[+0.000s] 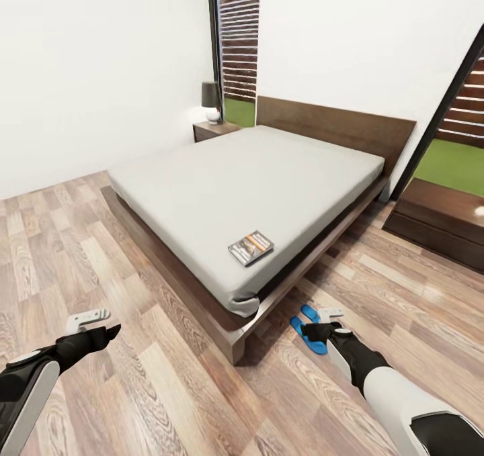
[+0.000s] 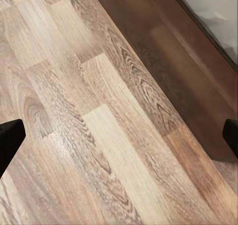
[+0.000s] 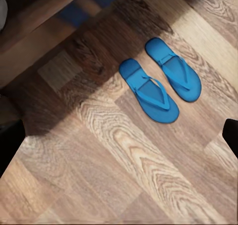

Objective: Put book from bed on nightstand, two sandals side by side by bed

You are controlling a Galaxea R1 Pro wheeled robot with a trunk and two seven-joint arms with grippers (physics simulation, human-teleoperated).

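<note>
On the grey mattress of the bed (image 1: 222, 180), near its foot corner, lies one book (image 1: 251, 248). Two blue sandals (image 3: 158, 81) lie side by side, just apart, on the wood floor (image 1: 134, 375) close beside the bed's frame. Two nightstands stand by the headboard, the far one (image 1: 214, 129) carrying one lamp (image 1: 211, 100), the near one (image 1: 440, 222) at the window. The left gripper (image 1: 89, 320) and the right gripper (image 1: 329, 316) hang over the floor, the right above the sandals, both with jaws spread wide and holding nothing.

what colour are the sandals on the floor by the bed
Bright blue, both sandals; the right wrist view shows them best, lying side by side on the wood floor.
</note>
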